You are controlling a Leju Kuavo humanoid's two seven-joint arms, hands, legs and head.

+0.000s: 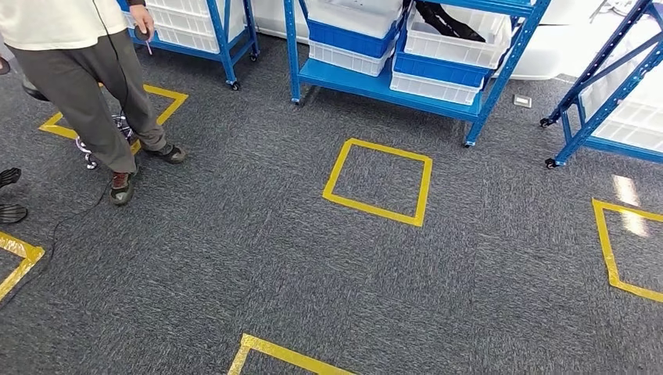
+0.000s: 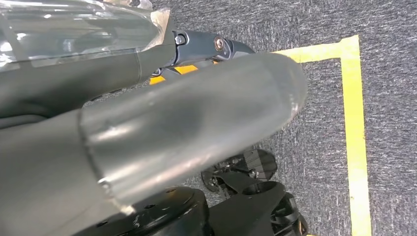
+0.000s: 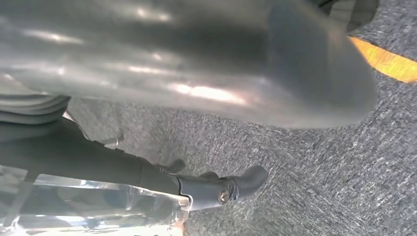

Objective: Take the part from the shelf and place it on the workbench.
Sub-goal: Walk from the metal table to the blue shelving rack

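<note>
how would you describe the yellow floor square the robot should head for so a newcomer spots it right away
Start at the blue shelf loaded with white and blue bins at the top middle of the head view. On the grey carpet just in front of it lies a yellow tape square. It is the one complete outline; the other tape marks are cut off by the picture's edges or partly covered by the standing person.

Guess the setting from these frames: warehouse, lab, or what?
Probably a robotics test area set up like a parts store: wheeled blue shelving holding white and blue bins, yellow tape squares marking spots on grey carpet, and a person standing by.
</note>
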